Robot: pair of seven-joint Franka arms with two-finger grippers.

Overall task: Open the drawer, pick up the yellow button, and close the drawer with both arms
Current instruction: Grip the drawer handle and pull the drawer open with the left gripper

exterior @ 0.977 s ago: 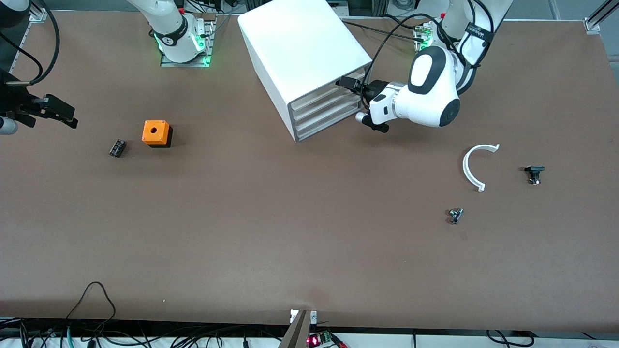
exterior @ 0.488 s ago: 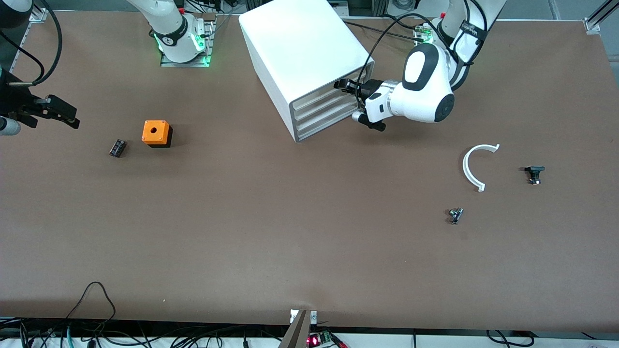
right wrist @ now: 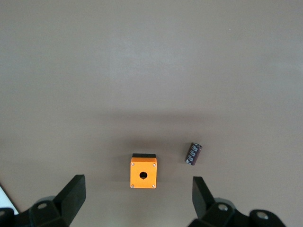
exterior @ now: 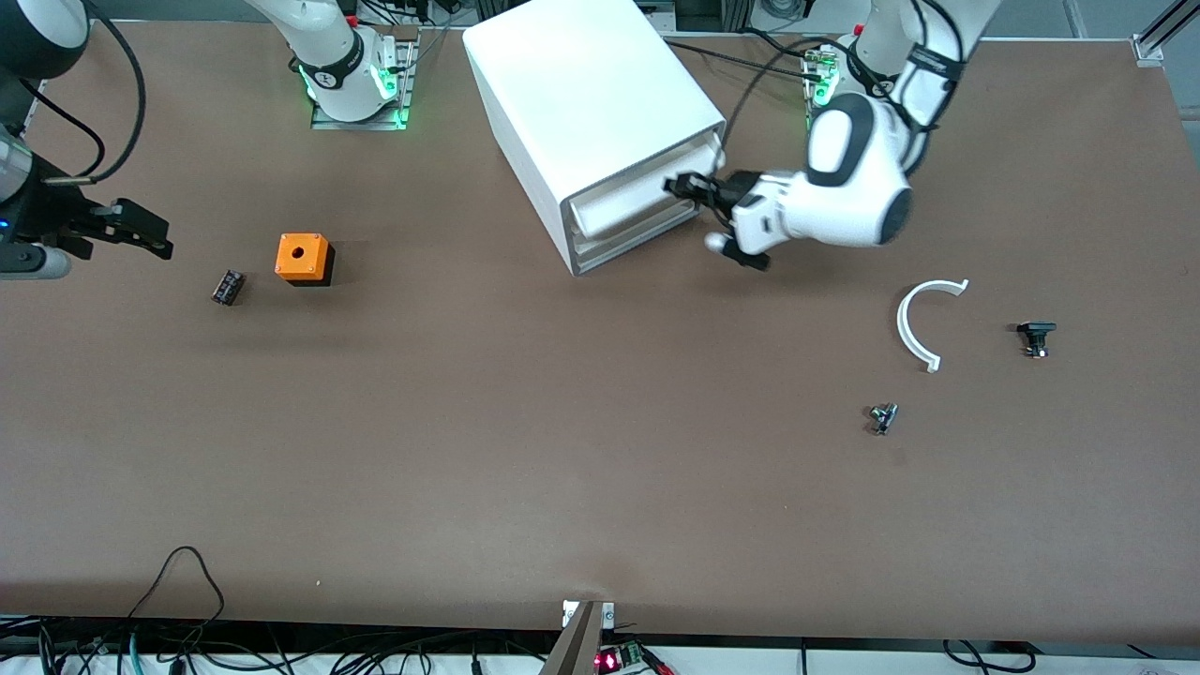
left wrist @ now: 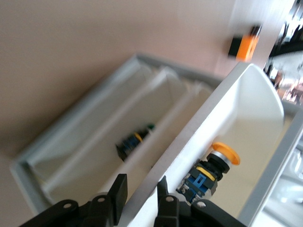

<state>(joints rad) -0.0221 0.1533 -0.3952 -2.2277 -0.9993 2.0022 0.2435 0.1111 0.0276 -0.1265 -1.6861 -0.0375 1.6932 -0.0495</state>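
Your left gripper point(left wrist: 140, 198) pinches the drawer point(left wrist: 189, 142) lip, button point(left wrist: 210, 171) just inside; your wide-open right gripper point(right wrist: 137, 191) waits above the orange cube point(right wrist: 143, 173).

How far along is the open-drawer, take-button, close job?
Done: left gripper is shut on the drawer lip, and the drawer is partly out. In hand: the pull. Left: the button lies inside untaken; right gripper hangs open over the orange cube's end; closing.
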